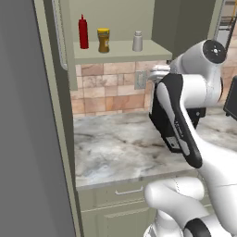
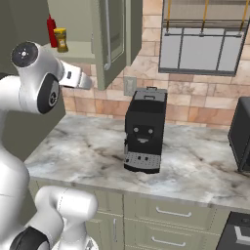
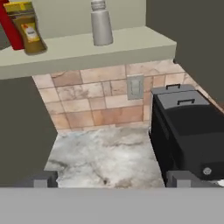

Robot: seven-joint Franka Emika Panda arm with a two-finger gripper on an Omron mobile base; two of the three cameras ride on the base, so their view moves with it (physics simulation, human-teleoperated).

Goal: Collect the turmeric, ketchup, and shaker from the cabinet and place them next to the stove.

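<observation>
Standing on the cabinet [image 1: 115, 52] shelf: red ketchup [image 1: 83, 32], yellow-lidded turmeric [image 1: 103, 40], grey shaker [image 1: 137, 41]; claw [image 3: 111, 178] spread wide.

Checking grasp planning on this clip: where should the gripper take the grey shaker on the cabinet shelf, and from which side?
Probably around the shaker's straight lower body, below the narrower rounded top, coming level from the cabinet's open front. It stands upright near the shelf's front edge, well apart from the turmeric and ketchup, so open jaws can straddle it sideways. The gripper sits below shelf height.
</observation>
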